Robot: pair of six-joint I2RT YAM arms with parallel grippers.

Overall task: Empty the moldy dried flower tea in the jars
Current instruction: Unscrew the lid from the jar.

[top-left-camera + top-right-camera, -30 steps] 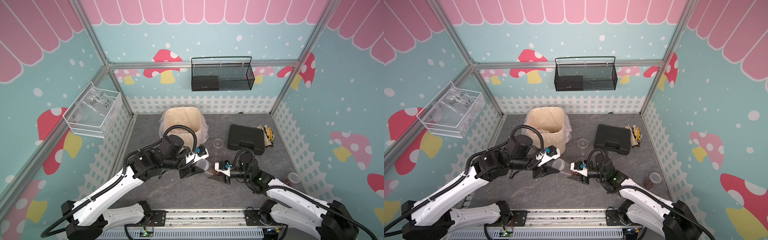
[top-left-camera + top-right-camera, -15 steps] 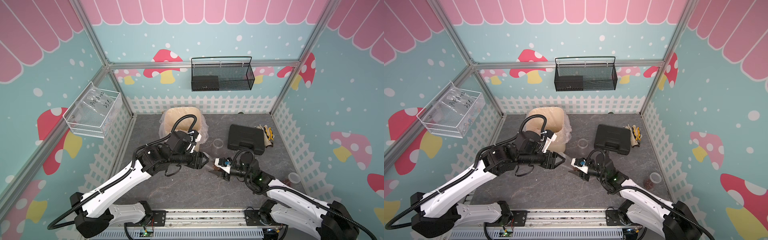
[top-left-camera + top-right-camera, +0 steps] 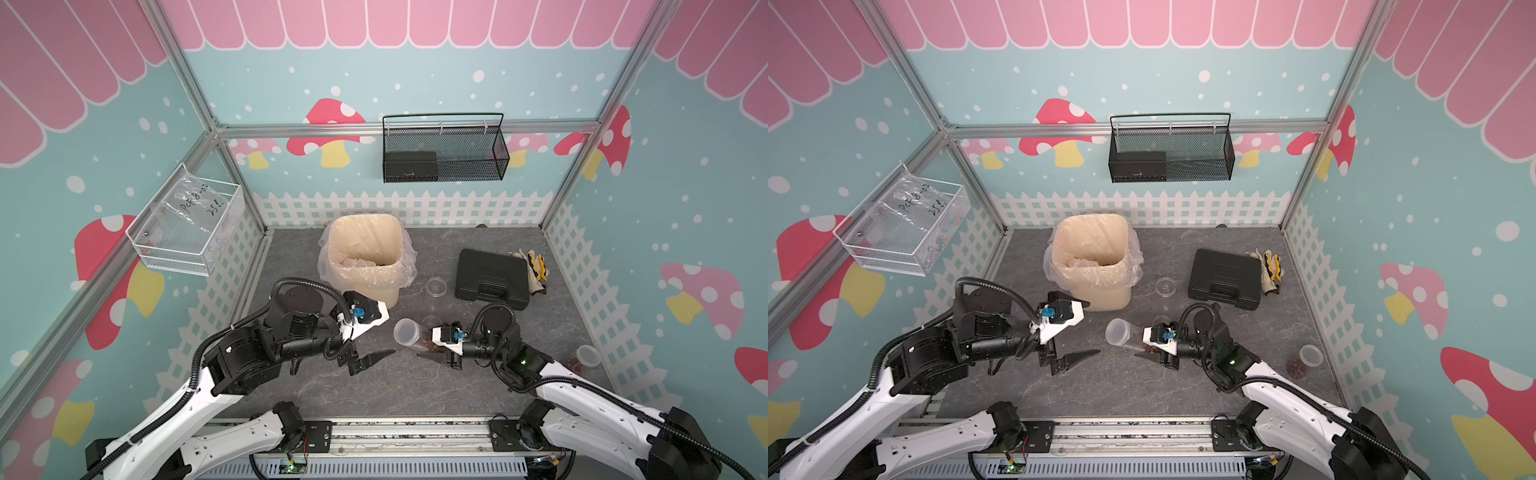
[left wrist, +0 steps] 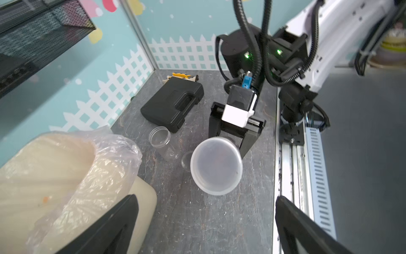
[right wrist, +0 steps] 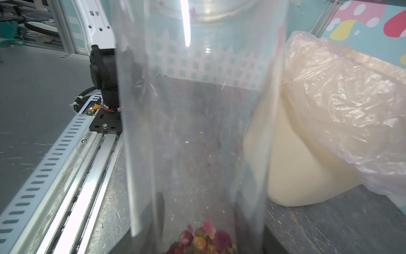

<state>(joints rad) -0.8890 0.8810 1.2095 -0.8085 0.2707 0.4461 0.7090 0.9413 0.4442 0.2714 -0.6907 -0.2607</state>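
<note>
My right gripper (image 3: 423,348) is shut on a clear jar (image 3: 411,336), held on its side well above the table with its round end (image 4: 216,165) toward the left arm. The moldy dried flower tea (image 5: 204,239), reddish and tan petals, lies at the jar's gripped end. My left gripper (image 3: 389,335) stands wide open and empty, a short way left of that end, not touching it. A second, empty jar (image 4: 161,140) stands near the black case. A third jar (image 3: 588,355) with reddish tea (image 3: 1296,368) stands upright at the far right edge.
The cream bin (image 3: 365,222) with a plastic liner stands behind the left gripper. A black case (image 3: 490,278) and gloves (image 3: 534,270) lie at the back right. A small clear round piece (image 3: 432,322) sits behind the held jar. The rail (image 3: 399,432) runs along the front.
My left gripper has opened wide and pulled back to the left, away from the jar's end. The right gripper has kept the jar in about the same place.
</note>
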